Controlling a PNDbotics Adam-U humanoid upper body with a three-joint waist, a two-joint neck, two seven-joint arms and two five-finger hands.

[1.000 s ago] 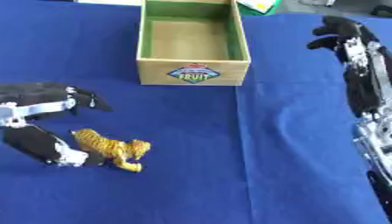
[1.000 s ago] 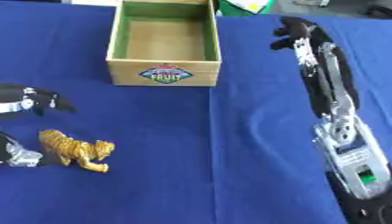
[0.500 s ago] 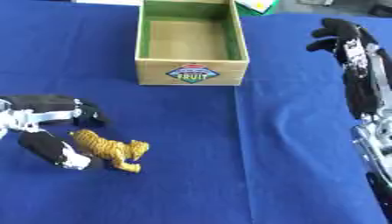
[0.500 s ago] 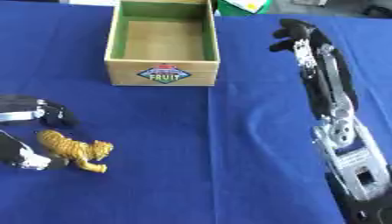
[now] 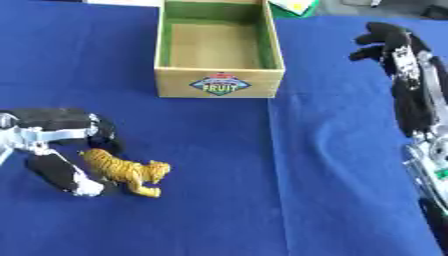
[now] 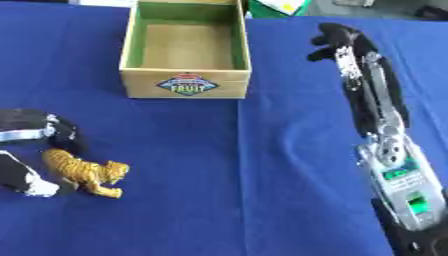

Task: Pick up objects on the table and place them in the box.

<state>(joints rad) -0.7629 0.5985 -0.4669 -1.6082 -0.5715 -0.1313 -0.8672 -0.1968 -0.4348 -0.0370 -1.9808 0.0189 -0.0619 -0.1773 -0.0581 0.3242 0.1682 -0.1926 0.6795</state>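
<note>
left hand (image 5: pixel 66 128) whole, left eye only

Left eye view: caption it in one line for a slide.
Left hand reaches the toy tiger; the wooden box stands empty.

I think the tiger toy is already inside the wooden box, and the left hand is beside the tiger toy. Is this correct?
Not quite. The left eye view shows the box holding nothing, while the tiger toy lies on the blue cloth. The rest holds: the left hand is right beside the tiger toy.
</note>
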